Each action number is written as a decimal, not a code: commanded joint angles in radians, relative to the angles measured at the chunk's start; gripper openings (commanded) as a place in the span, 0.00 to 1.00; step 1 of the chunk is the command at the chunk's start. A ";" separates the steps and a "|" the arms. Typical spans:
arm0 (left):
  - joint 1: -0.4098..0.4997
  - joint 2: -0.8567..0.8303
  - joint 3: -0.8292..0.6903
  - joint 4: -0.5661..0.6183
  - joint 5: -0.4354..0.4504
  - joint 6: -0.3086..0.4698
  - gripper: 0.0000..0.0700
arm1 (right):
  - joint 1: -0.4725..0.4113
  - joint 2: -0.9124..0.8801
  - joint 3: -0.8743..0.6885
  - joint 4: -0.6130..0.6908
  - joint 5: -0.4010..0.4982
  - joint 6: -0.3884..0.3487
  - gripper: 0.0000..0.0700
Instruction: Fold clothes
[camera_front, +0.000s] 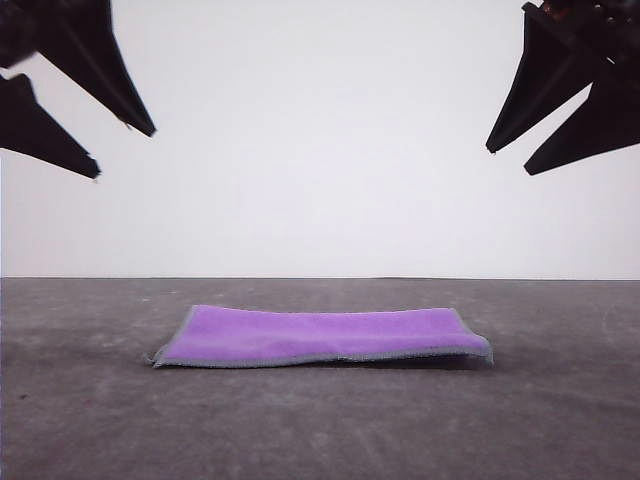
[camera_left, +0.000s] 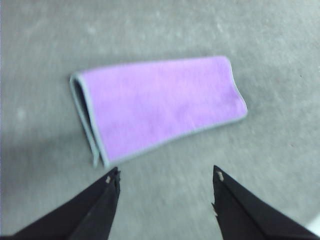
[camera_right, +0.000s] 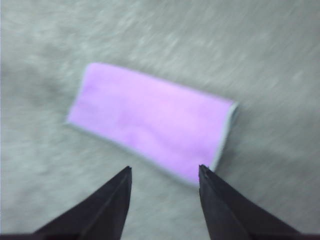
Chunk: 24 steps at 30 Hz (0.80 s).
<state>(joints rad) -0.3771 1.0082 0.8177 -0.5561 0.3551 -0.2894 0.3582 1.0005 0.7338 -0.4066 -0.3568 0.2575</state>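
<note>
The cloth (camera_front: 320, 336) lies folded, purple side up, on the grey desk (camera_front: 90, 420). Left hand (camera_front: 127, 152) and right hand (camera_front: 508, 162) hang above it, both spread wide and holding nothing.

No text, label, brand, number or sign can be read anywhere in these views — not on any surface shown
</note>
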 joint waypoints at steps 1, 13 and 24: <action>-0.002 -0.009 0.005 -0.018 0.004 -0.018 0.50 | -0.021 0.024 0.008 0.007 -0.039 0.070 0.39; -0.002 -0.073 0.005 -0.055 0.004 -0.018 0.50 | -0.232 0.384 0.121 0.042 -0.324 0.019 0.41; -0.002 -0.075 0.005 -0.055 0.004 -0.018 0.50 | -0.236 0.725 0.313 0.099 -0.324 -0.081 0.50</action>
<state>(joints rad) -0.3771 0.9287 0.8177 -0.6170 0.3553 -0.3050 0.1188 1.6981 1.0247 -0.3143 -0.6800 0.2124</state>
